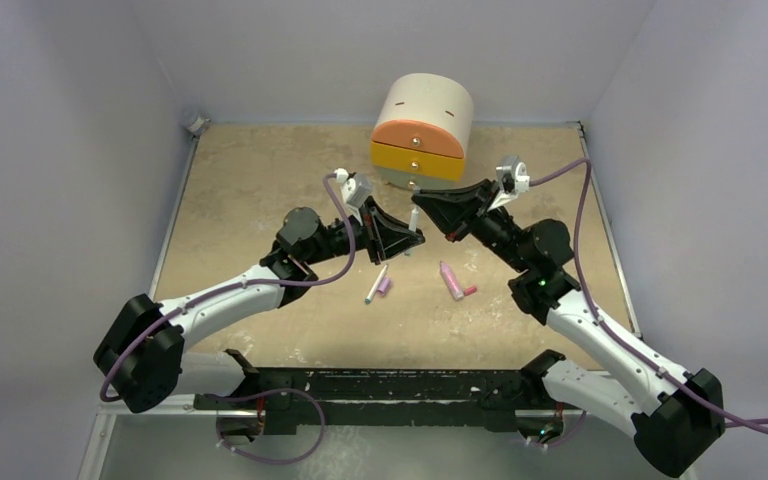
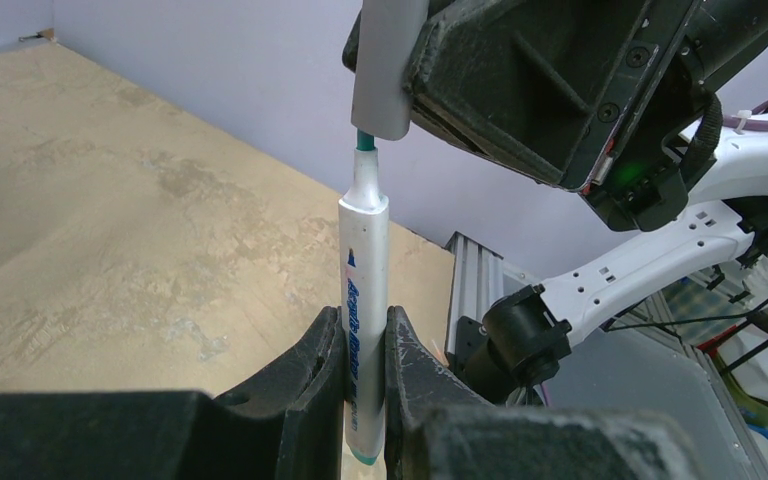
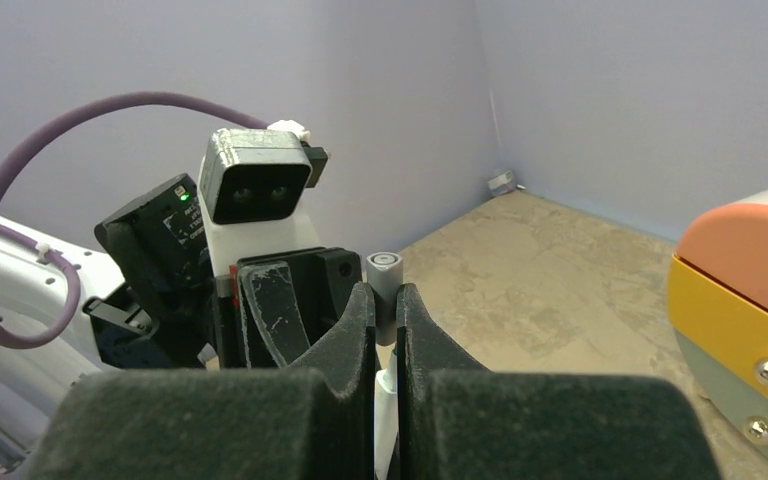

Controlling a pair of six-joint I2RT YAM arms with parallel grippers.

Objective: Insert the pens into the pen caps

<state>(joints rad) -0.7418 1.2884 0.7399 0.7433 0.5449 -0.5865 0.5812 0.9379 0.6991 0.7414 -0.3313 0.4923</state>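
We see the left pincer [image 2: 365, 345] clamped on a white pen [image 2: 364, 250]. It grips the pen low down and holds it almost straight up. The pen has blue writing on its side and a teal tip on top.

The right pincer [image 3: 387, 320] is squeezed tight on a grey cap [image 3: 384, 272]. In the right wrist view the cap sticks up a little above the two fingers. In the left wrist view the cap hangs right over the pen. The teal tip reaches the open end of the cap, and the white part of the pen is not inside yet. Both pincers meet in the air, over the middle of the table [image 1: 250, 190].

Down on the table lie more things. A second white pen [image 1: 375, 285] lies flat with a purple cap [image 1: 385, 286] just beside it. To the right, a little apart, lies a pink pen [image 1: 450, 281] with a red cap [image 1: 470, 291] by its lower end.

At the back of the table stands a round box [image 1: 430, 100] with an orange drawer and a yellow drawer.
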